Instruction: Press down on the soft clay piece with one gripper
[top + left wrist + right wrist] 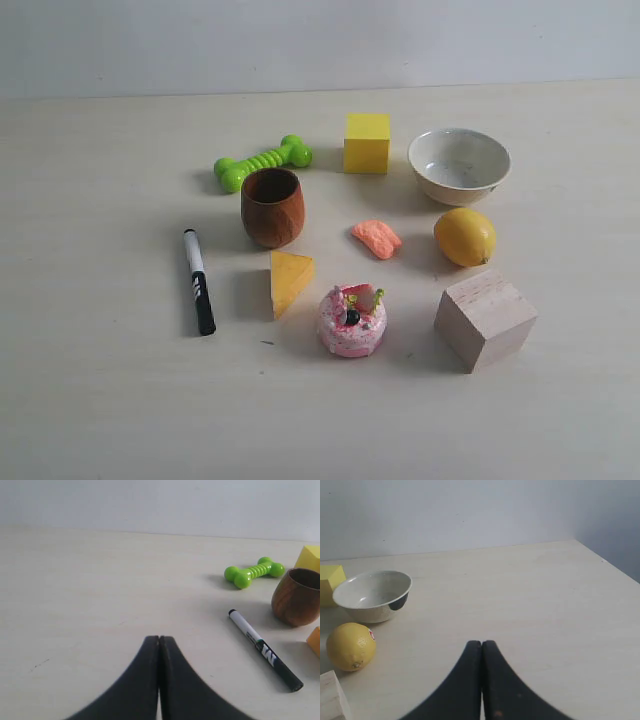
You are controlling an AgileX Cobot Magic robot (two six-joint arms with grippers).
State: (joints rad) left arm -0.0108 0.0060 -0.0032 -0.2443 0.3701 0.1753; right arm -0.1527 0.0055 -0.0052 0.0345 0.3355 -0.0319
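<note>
The soft clay piece (377, 238), a small flattish salmon-orange lump with a ridged top, lies on the table between the wooden cup (272, 207) and the lemon (465, 236) in the exterior view. Neither arm shows in that view. In the left wrist view my left gripper (159, 639) is shut with nothing in it, over bare table well short of the marker (265, 650); the clay is out of that view. My right gripper (481, 643) is also shut and empty, over bare table off to the side of the lemon (350, 646); the clay does not show there either.
Around the clay stand a cheese-like yellow wedge (290, 281), a pink frosted donut toy (352, 319), a wooden cube (484, 318), a white bowl (459, 165), a yellow cube (367, 142), a green bone toy (263, 161) and a black-and-white marker (198, 280).
</note>
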